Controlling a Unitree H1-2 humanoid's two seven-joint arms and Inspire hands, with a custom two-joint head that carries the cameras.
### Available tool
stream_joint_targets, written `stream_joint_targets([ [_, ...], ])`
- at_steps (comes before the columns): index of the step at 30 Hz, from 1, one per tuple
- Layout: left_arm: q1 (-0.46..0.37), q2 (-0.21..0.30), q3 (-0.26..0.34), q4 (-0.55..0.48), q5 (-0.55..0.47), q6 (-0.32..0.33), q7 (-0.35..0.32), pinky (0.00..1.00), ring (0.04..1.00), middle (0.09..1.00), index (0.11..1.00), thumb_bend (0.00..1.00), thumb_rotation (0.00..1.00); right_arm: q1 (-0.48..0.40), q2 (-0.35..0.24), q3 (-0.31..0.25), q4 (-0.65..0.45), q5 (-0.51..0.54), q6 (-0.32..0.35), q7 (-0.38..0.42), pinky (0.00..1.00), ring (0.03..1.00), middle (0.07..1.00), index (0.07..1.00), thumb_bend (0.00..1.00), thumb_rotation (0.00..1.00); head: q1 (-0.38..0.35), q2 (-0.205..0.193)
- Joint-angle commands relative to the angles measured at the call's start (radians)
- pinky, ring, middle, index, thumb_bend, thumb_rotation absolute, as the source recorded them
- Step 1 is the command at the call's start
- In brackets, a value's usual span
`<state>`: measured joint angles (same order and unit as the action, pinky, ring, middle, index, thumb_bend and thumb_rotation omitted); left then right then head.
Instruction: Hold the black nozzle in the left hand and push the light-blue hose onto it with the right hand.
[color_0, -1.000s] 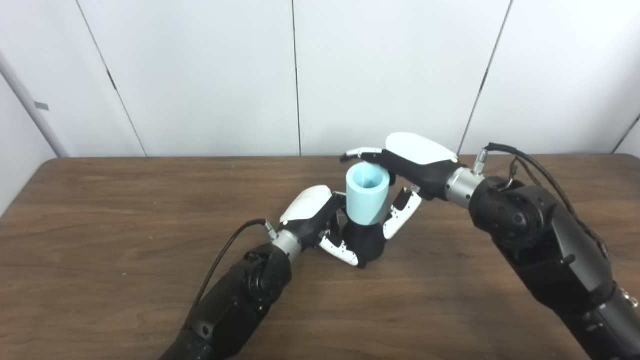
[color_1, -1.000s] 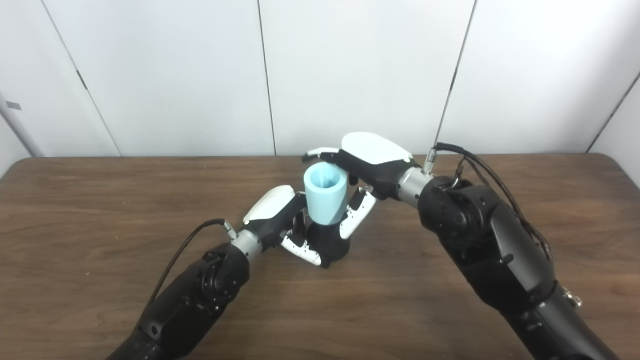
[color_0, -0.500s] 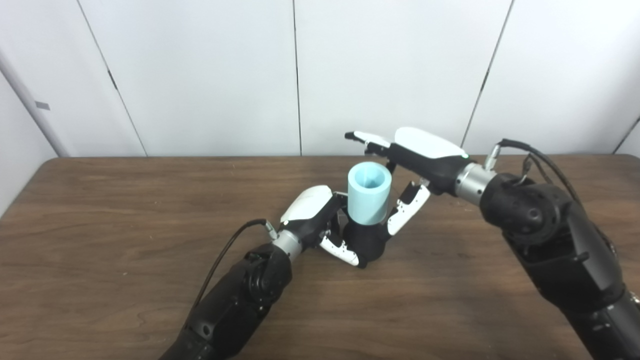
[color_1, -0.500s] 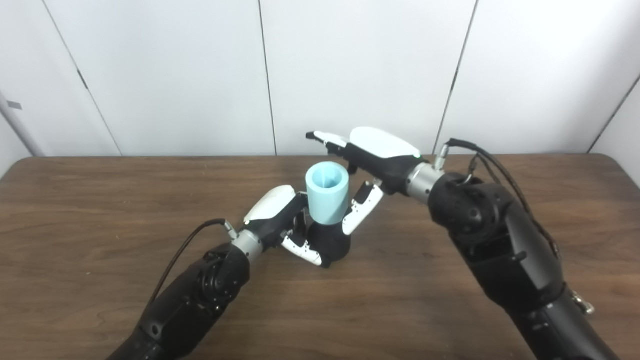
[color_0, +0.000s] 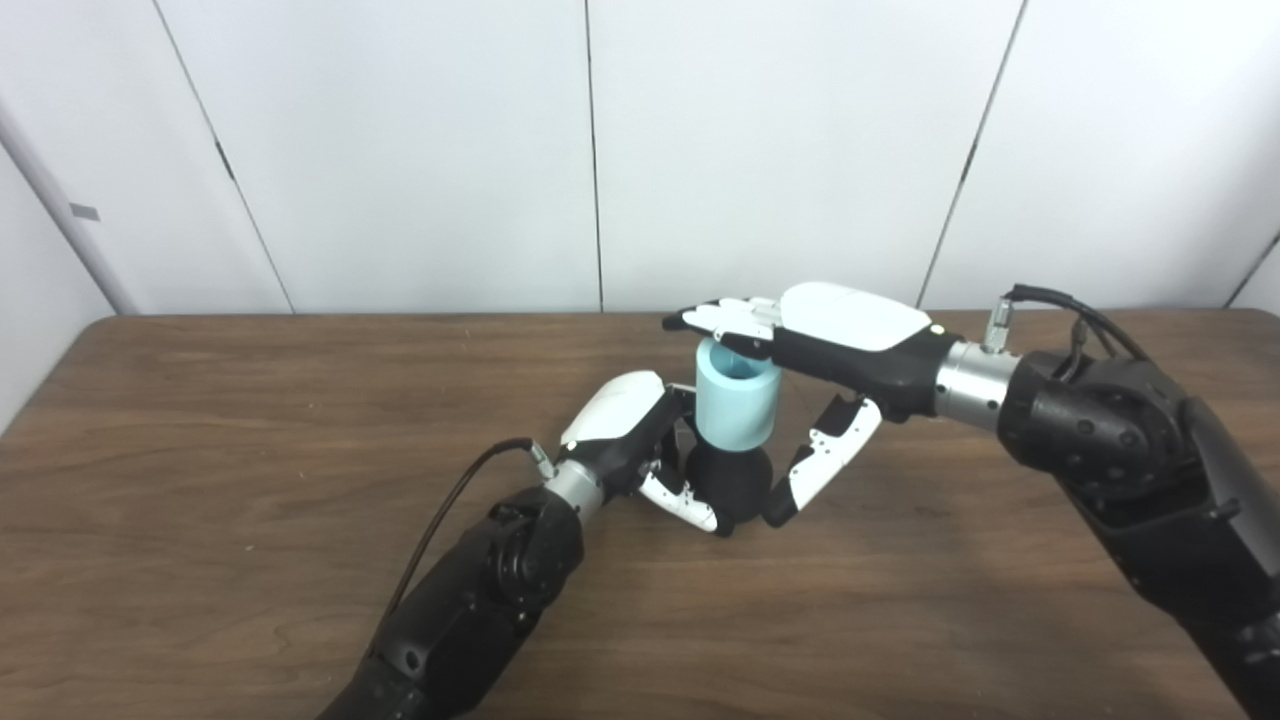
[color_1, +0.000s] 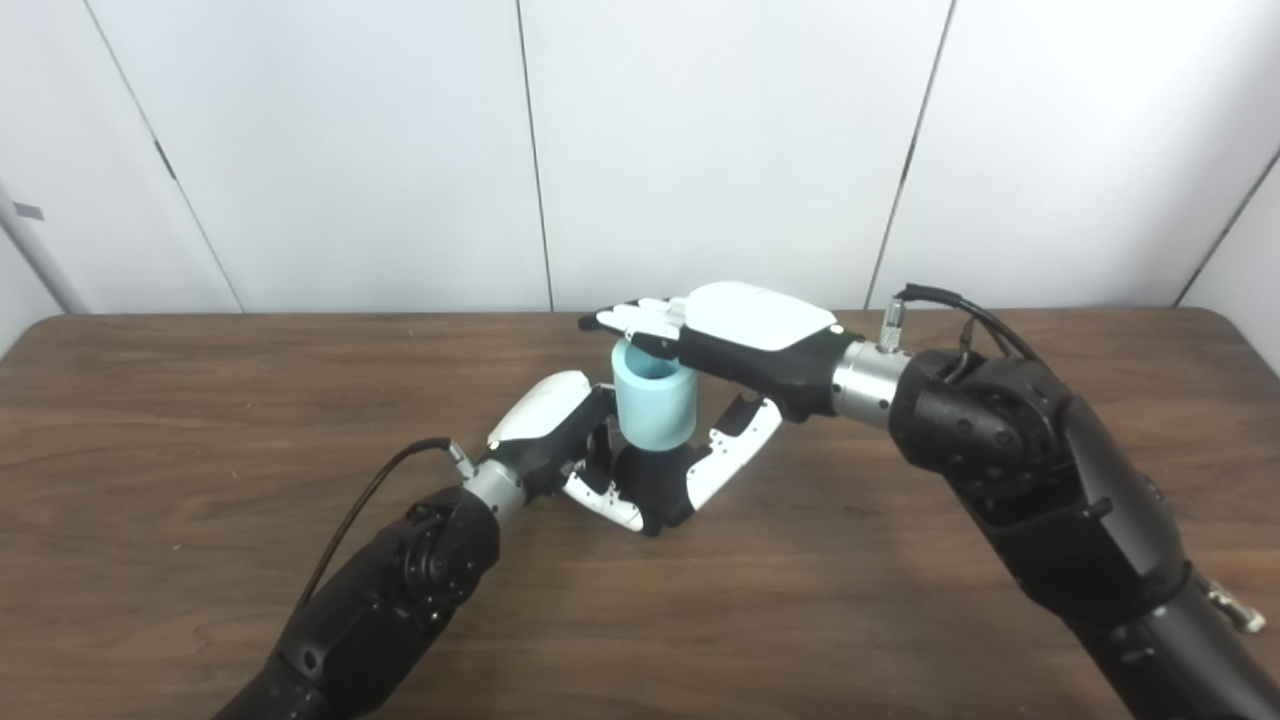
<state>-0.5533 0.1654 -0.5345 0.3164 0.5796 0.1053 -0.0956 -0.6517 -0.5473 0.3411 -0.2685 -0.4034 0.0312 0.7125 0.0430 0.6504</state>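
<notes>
1. The black nozzle (color_0: 728, 482) stands upright mid-table (color_0: 200, 450), the light-blue hose (color_0: 736, 405) seated on its top.
2. The left hand (color_0: 640, 440) wraps the nozzle's base.
3. The right hand (color_0: 820, 340) lies flat across the hose's rim, fingers straight and apart (gripping nothing), thumb hanging just beside the nozzle.

I found no readable text, label, brand, number or sign on anything in either view.
</notes>
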Motion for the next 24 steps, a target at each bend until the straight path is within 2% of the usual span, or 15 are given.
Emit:
stream_joint_targets([
  [1,0.052,0.014,-0.046,0.076,0.045,0.051,-0.080,0.36,0.400,0.436,0.488,0.53,0.00,-0.034,-0.021,0.003,-0.040,0.002,-0.046,0.012,1.00,1.000,1.000,1.000,0.92,0.87,0.001,0.002],
  [7,0.053,0.012,-0.045,0.076,0.045,0.048,-0.074,0.35,0.398,0.473,0.483,0.53,0.00,-0.026,-0.019,0.002,-0.039,-0.011,-0.041,0.013,1.00,1.000,1.000,1.000,0.94,0.91,0.003,0.003],
  [9,0.053,0.013,-0.044,0.075,0.045,0.048,-0.073,0.35,0.394,0.415,0.490,0.52,0.00,-0.026,-0.018,0.000,-0.037,-0.009,-0.039,0.014,1.00,1.000,1.000,1.000,0.94,0.91,0.003,0.003],
  [11,0.055,0.015,-0.044,0.071,0.045,0.049,-0.074,0.34,0.393,0.403,0.492,0.52,0.00,-0.027,-0.019,-0.002,-0.034,-0.007,-0.032,0.016,1.00,1.000,1.000,1.000,0.93,0.91,0.003,0.005],
  [13,0.057,0.016,-0.043,0.070,0.046,0.050,-0.073,0.35,0.396,0.459,0.485,0.53,0.00,-0.027,-0.020,-0.004,-0.033,-0.006,-0.029,0.018,1.00,1.000,1.000,1.000,0.93,0.91,0.002,0.005],
  [17,0.058,0.016,-0.045,0.073,0.047,0.051,-0.073,0.34,0.392,0.472,0.483,0.53,0.00,-0.028,-0.024,-0.010,-0.039,0.002,-0.018,0.028,1.00,1.000,1.000,1.000,0.91,0.90,0.001,0.005],
  [19,0.059,0.016,-0.045,0.073,0.048,0.051,-0.073,0.33,0.389,0.415,0.490,0.52,0.00,-0.030,-0.026,-0.014,-0.042,0.005,-0.012,0.032,1.00,1.000,1.000,1.000,0.89,0.90,0.000,0.006],
  [24,0.060,0.017,-0.046,0.066,0.050,0.056,-0.075,0.33,0.391,0.403,0.493,0.52,0.00,-0.035,-0.036,-0.031,-0.056,0.011,-0.006,0.042,1.00,1.000,1.000,1.000,0.89,0.89,-0.001,0.007],
])
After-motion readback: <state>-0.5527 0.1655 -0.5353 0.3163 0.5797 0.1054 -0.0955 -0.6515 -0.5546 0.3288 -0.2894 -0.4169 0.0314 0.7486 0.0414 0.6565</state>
